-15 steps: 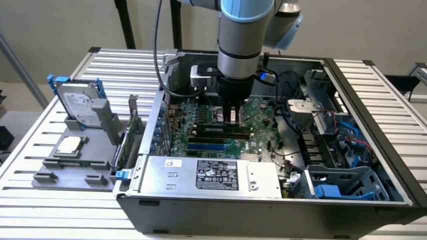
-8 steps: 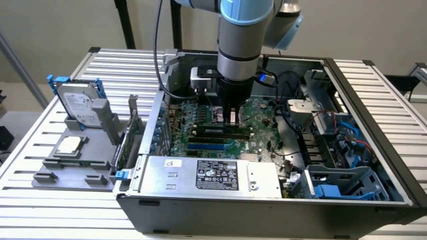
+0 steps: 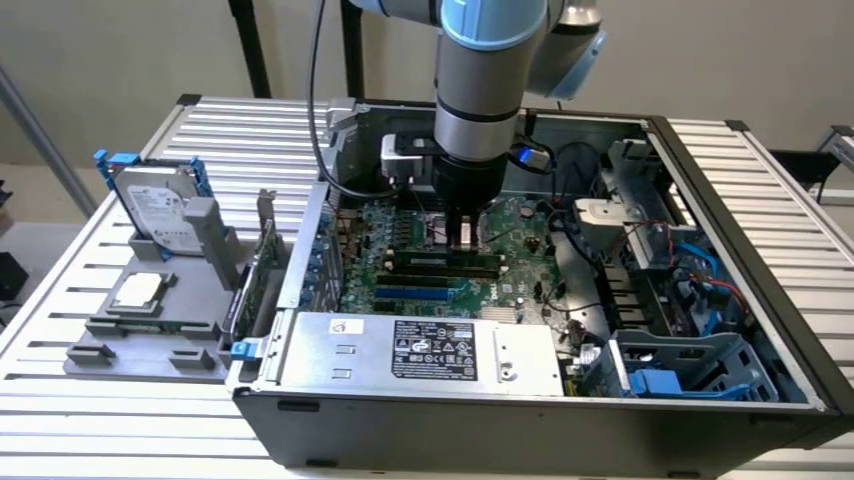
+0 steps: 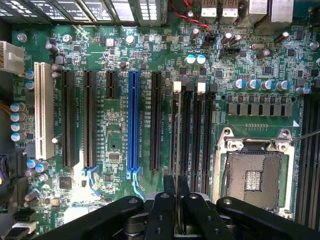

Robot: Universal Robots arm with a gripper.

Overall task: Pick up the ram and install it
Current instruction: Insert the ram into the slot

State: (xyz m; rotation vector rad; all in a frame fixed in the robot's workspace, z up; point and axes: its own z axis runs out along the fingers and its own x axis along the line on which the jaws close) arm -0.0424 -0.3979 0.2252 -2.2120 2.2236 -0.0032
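Here the gripper (image 4: 176, 200), nearly shut on the ram (image 4: 176, 150), holds it edge-on straight over a black slot (image 4: 188, 135) beside the empty socket (image 4: 254, 175), its long axis running along that slot.

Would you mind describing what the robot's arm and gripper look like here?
The arm is a thick silver-grey cylinder with a light blue joint cap at the top and a black wrist section below. A black cable hangs alongside it. In the wrist view, the gripper has matte black fingers with round bolts, flanked by black linkage bars.
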